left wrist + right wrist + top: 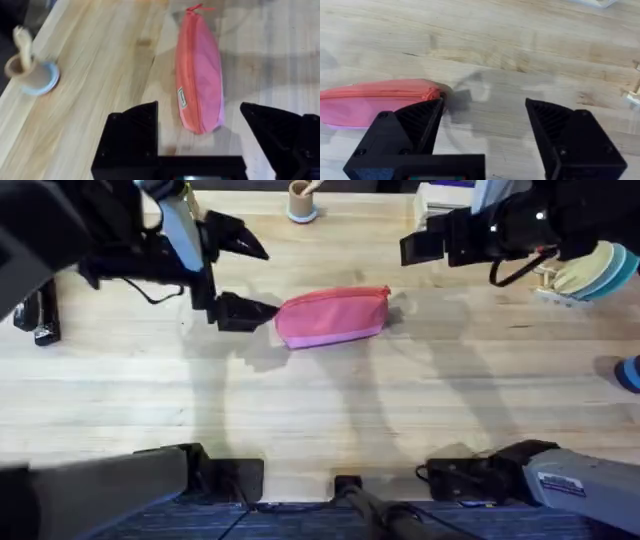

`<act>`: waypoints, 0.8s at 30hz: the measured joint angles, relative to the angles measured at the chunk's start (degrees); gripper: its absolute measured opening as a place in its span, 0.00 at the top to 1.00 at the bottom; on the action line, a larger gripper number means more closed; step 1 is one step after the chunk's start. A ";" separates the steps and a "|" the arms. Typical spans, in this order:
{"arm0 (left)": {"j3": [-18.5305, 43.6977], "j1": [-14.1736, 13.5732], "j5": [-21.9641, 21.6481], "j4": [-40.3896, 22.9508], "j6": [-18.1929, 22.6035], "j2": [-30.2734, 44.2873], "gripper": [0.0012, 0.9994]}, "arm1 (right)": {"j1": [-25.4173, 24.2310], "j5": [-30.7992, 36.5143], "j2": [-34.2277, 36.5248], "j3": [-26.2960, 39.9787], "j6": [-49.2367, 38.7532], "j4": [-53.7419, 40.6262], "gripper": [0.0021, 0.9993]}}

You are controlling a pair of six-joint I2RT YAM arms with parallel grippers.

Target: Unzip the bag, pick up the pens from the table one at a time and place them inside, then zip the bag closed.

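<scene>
The left gripper hangs wide open just off the pink bag's near end, holding nothing. The right gripper is spread open too, empty, raised near the other end. Its wrist camera catches the closed zipper running to the bag's tip, while the left wrist view shows a small label on the side. The bag lies mid-table; a wooden cup stands at the far edge.
</scene>
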 joint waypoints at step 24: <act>2.59 0.00 -34.22 -0.39 -69.93 -16.79 0.00 | 0.00 0.00 0.00 0.00 0.00 -0.02 0.00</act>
